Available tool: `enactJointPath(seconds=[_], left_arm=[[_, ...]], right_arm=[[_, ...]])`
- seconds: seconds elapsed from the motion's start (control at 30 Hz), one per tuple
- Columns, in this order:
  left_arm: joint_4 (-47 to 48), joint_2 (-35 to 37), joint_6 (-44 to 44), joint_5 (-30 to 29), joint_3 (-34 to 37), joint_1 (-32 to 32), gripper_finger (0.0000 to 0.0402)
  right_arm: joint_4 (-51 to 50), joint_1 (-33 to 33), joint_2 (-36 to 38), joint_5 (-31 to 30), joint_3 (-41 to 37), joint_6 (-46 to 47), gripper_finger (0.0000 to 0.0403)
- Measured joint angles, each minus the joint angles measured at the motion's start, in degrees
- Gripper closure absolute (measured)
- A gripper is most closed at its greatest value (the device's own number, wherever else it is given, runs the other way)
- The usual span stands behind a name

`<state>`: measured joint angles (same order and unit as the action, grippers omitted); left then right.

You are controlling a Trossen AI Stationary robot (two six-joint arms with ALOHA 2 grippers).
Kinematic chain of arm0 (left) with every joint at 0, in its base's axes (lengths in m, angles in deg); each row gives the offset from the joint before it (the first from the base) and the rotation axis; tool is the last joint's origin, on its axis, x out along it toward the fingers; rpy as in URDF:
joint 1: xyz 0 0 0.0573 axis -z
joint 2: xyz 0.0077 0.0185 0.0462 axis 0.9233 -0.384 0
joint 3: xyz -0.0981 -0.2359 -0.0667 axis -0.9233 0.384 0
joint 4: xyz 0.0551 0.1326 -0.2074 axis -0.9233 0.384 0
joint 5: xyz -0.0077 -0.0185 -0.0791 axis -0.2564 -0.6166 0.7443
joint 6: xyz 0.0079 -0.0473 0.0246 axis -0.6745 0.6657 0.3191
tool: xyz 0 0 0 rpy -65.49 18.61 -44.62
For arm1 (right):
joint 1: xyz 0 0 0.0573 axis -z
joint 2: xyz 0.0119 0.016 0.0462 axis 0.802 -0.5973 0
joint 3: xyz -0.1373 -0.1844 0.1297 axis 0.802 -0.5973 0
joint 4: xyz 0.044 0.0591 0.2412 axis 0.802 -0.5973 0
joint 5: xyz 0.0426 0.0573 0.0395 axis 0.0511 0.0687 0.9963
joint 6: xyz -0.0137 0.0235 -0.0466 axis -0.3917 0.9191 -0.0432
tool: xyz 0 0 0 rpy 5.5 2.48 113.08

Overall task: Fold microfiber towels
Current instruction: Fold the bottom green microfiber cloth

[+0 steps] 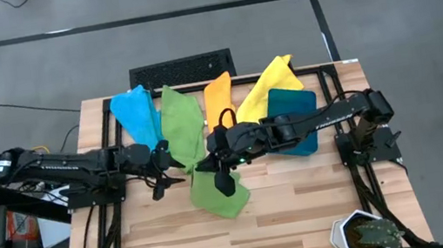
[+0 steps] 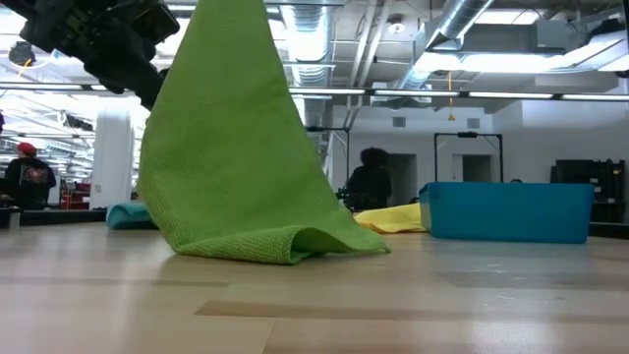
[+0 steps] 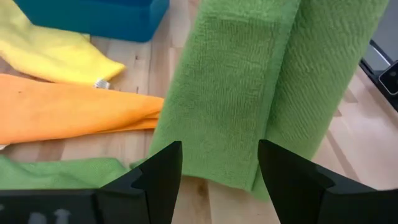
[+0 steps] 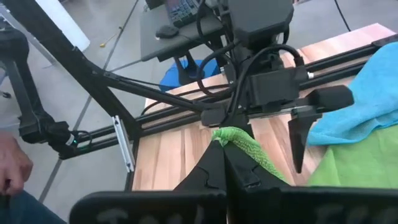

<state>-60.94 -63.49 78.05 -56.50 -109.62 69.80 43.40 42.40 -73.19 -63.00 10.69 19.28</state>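
Note:
A green microfiber towel hangs from my right gripper, which is shut on its top above the table's middle. The towel's lower end rests folded on the wood. My left gripper is open, just left of the hanging towel and facing it, touching nothing. At the far side, a light blue towel, another green towel, an orange towel and a yellow towel lie fanned out. My right gripper pinches a bunched bit of the green towel's top between its two fingertips. The fingers come from the table's right, slanting down. The towel hangs below them like a tent, spreading wider toward the table, and its bottom fold lies on the table.
A dark teal bin stands at the back right, under my right arm. A white pot sits at the near right corner. Black rails run along the table's sides. Bare wood lies between the hanging towel and the near edge.

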Motion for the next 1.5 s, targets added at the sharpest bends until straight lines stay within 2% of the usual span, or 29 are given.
enactJointPath(seconds=[0.3,0.53,0.8,1.0,1.23,1.37,1.5], left_arm=[[-0.2,0.1,3.4,-1.7,0.0,2.5,0.0197],[-1.3,-1.3,2.1,-8.2,0.0,5.5,0.0197],[-6.6,-9.9,0.2,-7.8,0.0,6.0,0.0198],[-12.5,-15.6,2.2,-6.6,0.0,6.0,0.0198],[-12.7,-19.9,4.9,-6.8,0.0,5.7,0.02],[-12.5,-20.6,6.9,-6.4,0.0,5.6,0.0234],[-12.4,-20.5,7.8,-7.6,0.0,5.6,0.0318]], right_arm=[[0.0,0.1,0.0,-1.3,0.0,0.0,0.0395],[0.0,0.2,0.0,-1.6,0.0,0.0,0.0394],[0.2,0.9,0.0,-2.8,0.0,0.1,0.0393],[0.1,1.3,0.0,-2.8,0.0,0.1,0.0392],[0.1,1.3,0.0,-2.8,0.0,0.0,0.0392],[0.1,1.3,0.0,-2.8,0.0,0.0,0.0394],[0.1,1.3,0.0,-2.8,0.0,0.0,0.0393]])
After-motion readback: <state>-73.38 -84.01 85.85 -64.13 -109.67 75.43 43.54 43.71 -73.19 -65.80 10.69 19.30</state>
